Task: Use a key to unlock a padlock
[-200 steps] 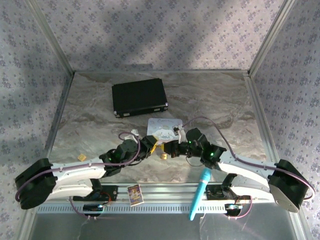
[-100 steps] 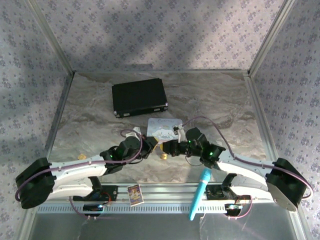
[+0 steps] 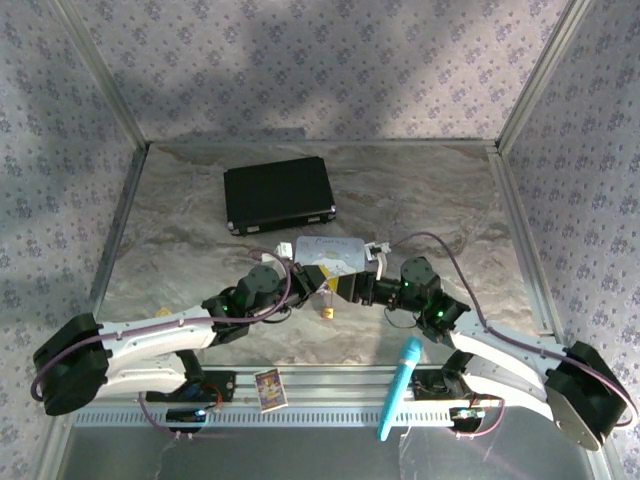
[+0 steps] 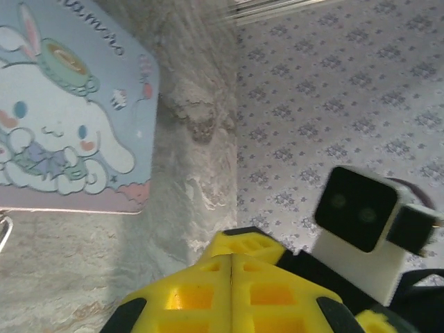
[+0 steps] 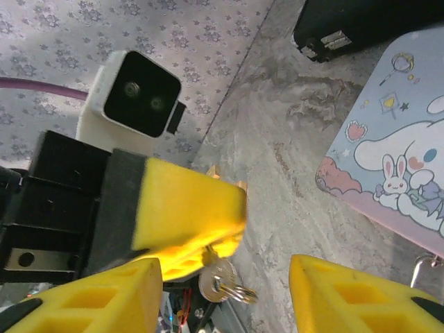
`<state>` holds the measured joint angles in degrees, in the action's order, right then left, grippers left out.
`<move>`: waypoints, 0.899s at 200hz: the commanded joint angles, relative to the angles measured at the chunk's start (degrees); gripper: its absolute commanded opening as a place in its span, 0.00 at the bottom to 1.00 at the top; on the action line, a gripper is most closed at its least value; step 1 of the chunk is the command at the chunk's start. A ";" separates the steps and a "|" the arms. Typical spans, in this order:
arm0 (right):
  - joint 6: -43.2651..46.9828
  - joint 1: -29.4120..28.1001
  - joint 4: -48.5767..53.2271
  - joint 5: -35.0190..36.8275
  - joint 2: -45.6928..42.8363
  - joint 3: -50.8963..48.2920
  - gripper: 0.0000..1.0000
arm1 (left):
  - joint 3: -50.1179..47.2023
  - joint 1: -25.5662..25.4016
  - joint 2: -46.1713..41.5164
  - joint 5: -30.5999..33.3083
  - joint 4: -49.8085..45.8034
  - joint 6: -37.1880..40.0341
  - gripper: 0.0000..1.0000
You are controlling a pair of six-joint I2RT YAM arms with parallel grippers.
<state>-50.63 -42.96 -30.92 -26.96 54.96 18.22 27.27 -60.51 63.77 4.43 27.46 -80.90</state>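
The left gripper [image 3: 310,284] was clenched, its 2 yellow fingers [image 4: 194,298] pressed flush along 1 seam in the left wrist view. In the right wrist view those same pads pinched the small, thin silvery metal key [image 5: 216,279]. Its round head and a split ring hung out of the pads towards 6 o'clock. The blade was hidden between them, so which way it pointed could not be told. The right gripper [image 3: 347,288] stood released, its yellow fingers [image 5: 350,295] spread to either side of the key head, not touching it and holding nothing.

From above, the 2 grippers met tip to tip over the grey marbled table [image 3: 450,220], the left reaching in from 9 o'clock and the right from 3 o'clock. They met at the 6 o'clock edge of the flat pastel-blue tin with a cartoon character on its lid [image 3: 335,250]. The tiny brass-yellow padlock with a thin silver shackle [image 3: 326,312] lay on the table just beside that meeting point, at 6 o'clock from it, apart from both grippers. It sat about midway between the arms, so neither was clearly nearer. Its long axis seemed to run 12 to 6, shackle towards 12, though it was too small to be sure, and the keyhole face could not be made out.

Judged from this, the lock was not yet opened. The next move would likely turn on the free right gripper closing on the key's head to take it while the left let go of it.
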 commanded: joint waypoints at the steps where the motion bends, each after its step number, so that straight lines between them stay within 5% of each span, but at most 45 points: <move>1: -3.34 0.20 -6.85 -3.80 -0.01 -1.09 0.47 | 1.43 -0.31 -0.06 -1.37 5.57 2.90 0.00; 44: -3.59 0.63 -8.69 -4.26 -0.64 -1.43 0.15 | 2.24 -0.49 1.16 -2.31 6.39 2.97 0.00; 81: -3.75 0.80 -9.40 -3.19 -1.15 -2.29 0.10 | 2.26 -0.68 1.61 -2.51 6.86 3.01 0.00; 119: -4.25 0.99 -9.98 -3.30 -0.26 -1.24 0.21 | 2.25 -1.00 1.62 -2.70 6.88 3.38 0.00; 151: -4.62 1.20 -11.84 -2.84 0.76 -1.38 0.01 | 1.93 -1.28 1.30 -2.37 7.18 3.13 0.00; 180: -5.17 1.19 -12.15 -2.65 0.61 -1.83 0.00 | 1.14 -1.28 0.27 -0.82 5.83 3.13 0.00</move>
<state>-55.42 -41.95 -39.86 -29.85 55.66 16.25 27.49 -61.14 64.99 3.79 32.84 -78.54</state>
